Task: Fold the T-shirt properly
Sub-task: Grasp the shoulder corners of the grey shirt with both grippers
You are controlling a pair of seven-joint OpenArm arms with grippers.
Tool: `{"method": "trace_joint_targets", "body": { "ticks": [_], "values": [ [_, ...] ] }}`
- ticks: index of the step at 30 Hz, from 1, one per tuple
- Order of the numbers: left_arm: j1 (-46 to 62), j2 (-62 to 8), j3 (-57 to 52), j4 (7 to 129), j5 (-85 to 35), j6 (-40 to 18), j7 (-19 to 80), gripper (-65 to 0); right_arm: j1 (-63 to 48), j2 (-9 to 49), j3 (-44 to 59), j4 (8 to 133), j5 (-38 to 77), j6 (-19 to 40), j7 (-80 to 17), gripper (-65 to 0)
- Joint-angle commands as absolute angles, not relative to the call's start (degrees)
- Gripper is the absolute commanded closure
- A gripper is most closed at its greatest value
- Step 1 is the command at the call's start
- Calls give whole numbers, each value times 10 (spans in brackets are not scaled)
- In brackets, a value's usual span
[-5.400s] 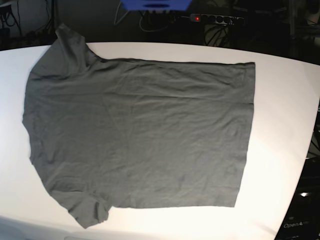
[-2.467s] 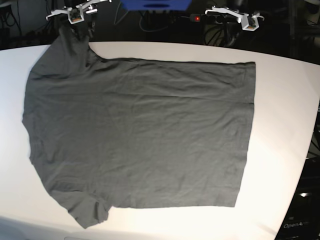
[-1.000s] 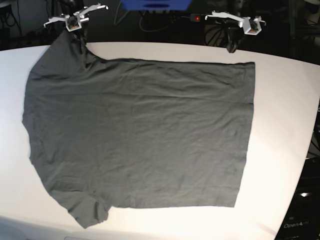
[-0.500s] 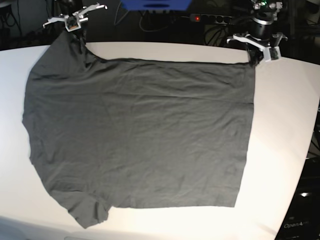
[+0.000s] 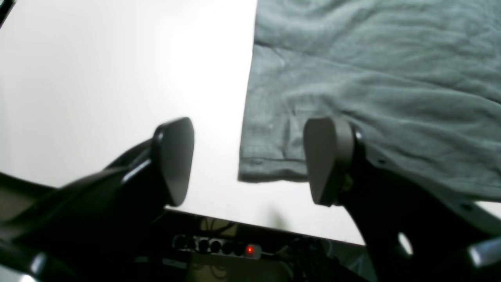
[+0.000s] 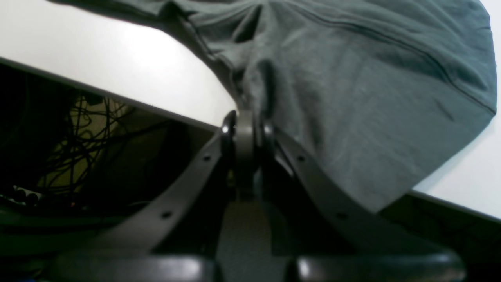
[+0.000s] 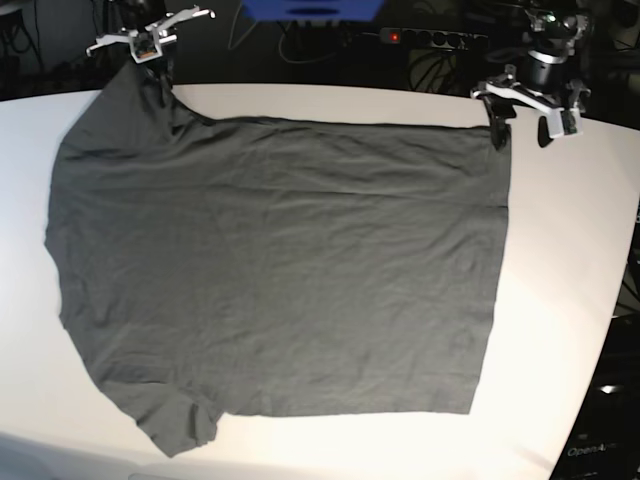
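Observation:
The dark grey T-shirt [image 7: 280, 260] lies flat on the white table [image 7: 570, 250], neck end to the left, hem to the right. My left gripper [image 7: 520, 132] stands open at the far hem corner. In the left wrist view that corner of the T-shirt [image 5: 372, 78] sits between the fingers of the left gripper [image 5: 250, 164], one pad over the cloth and the other over bare table. My right gripper [image 7: 155, 70] is at the far sleeve. The right wrist view shows the right gripper [image 6: 246, 121] shut on a fold of the T-shirt [image 6: 352, 78] sleeve at the table's edge.
A power strip [image 7: 430, 38] with a red light lies behind the far table edge, and a blue object [image 7: 310, 10] sits beside it. Cables hang in the dark behind the table. The table's right edge curves inward toward the front.
My left gripper has come from behind the table to the far hem corner and has opened wide. The right gripper has moved to the sleeve. The T-shirt has not shifted.

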State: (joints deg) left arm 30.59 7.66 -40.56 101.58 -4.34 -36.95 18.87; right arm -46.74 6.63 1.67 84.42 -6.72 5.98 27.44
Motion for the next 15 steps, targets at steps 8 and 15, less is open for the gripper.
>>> {"method": "trace_joint_targets", "body": {
  "ticks": [8, 15],
  "values": [
    [260, 73, -408, 1000, 16, -373, 254, -416, -469, 70, 18, 851, -64, 55, 267, -3],
    [255, 73, -407, 967, 22, -373, 261, -416, -469, 70, 18, 851, -64, 55, 267, -3]
  ]
}}
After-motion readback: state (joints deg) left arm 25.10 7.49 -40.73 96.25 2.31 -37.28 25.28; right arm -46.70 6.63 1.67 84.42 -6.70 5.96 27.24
